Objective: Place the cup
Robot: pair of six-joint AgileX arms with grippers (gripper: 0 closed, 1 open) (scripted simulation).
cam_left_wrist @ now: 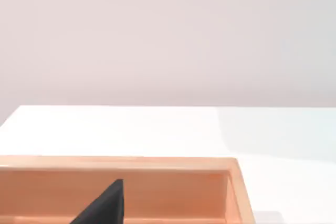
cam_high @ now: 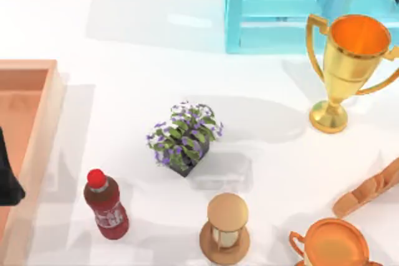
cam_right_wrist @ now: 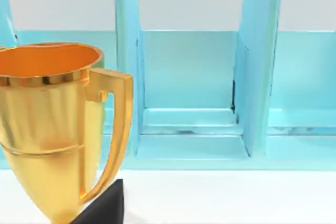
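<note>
White table (cam_high: 124, 48) holds a potted plant (cam_high: 184, 136) with purple flowers near the middle, a red-capped bottle (cam_high: 107, 204) upright toward the front left, and an hourglass (cam_high: 225, 228) upright at the front, right of the bottle. A wooden tray (cam_high: 38, 130) sits at the left edge and a blue rack (cam_high: 274, 10) with upright dividers at the back right. Bread (cam_high: 369, 189) lies at the right edge, with an orange pot (cam_high: 333, 244) near it at the front right.
</note>
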